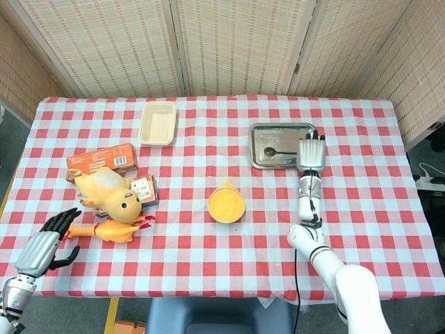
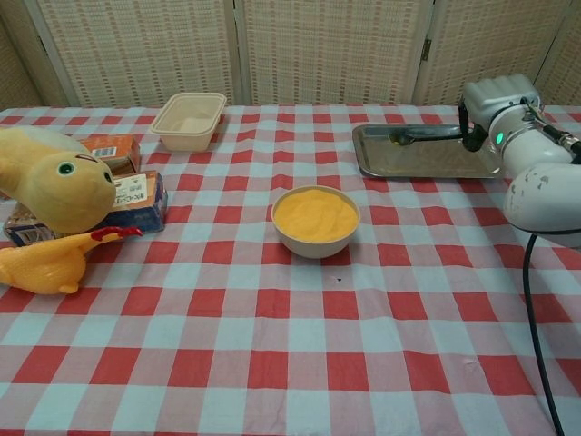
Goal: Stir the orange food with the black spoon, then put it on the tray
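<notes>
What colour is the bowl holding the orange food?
The bowl is white or off-white, clearest in the chest view.

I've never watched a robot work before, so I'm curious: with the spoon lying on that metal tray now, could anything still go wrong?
Possibly. The right robot hand sits over the shiny metal tray, right by the black spoon; pulling back, its fingers might drag the spoon or nudge the tray. On its way back, the arm should stay clear of the white bowl of orange food. Whether it has fully let go of the handle, I cannot tell.
</notes>
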Robot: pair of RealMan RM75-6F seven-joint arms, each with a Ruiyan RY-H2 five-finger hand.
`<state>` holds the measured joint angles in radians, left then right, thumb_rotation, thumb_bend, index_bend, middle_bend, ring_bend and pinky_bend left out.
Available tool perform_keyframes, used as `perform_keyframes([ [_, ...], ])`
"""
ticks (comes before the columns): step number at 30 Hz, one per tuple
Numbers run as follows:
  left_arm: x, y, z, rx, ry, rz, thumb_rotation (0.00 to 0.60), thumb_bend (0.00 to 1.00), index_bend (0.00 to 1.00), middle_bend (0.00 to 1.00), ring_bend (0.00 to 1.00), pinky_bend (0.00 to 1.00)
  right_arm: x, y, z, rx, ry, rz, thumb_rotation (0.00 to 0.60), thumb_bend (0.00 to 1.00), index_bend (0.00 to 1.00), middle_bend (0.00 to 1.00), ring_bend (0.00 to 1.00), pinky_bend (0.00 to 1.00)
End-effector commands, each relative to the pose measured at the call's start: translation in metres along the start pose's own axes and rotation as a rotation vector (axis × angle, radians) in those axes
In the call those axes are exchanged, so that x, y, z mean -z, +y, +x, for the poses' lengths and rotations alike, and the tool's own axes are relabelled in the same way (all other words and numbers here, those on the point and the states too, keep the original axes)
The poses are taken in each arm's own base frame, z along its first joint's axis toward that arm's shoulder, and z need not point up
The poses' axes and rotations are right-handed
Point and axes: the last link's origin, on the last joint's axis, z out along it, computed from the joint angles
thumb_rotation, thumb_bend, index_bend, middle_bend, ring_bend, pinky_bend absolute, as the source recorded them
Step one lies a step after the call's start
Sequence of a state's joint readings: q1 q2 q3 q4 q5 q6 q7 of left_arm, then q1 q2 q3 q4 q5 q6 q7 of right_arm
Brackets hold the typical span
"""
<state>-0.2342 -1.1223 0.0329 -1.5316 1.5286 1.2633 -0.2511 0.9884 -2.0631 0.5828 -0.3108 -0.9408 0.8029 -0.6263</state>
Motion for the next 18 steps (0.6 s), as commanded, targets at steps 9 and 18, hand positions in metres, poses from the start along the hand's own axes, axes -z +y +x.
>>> perform_keyframes([
  [9, 0.001, 0.001, 0.001, -0.001, 0.007, -0.005, 0.6, 0.45, 0.0, 0.0, 0.0, 0.09, -0.011, 0.013, 0.008, -0.008, -0.032, -0.019, 0.6, 0.33, 0.0, 0.01, 0.0, 0.14],
  [18, 0.009, -0.004, 0.005, -0.041, 0.043, 0.03, 0.6, 0.45, 0.0, 0.0, 0.0, 0.09, 0.087, 0.081, 0.05, -0.277, 0.134, 0.183, 0.6, 0.31, 0.0, 0.0, 0.0, 0.1],
])
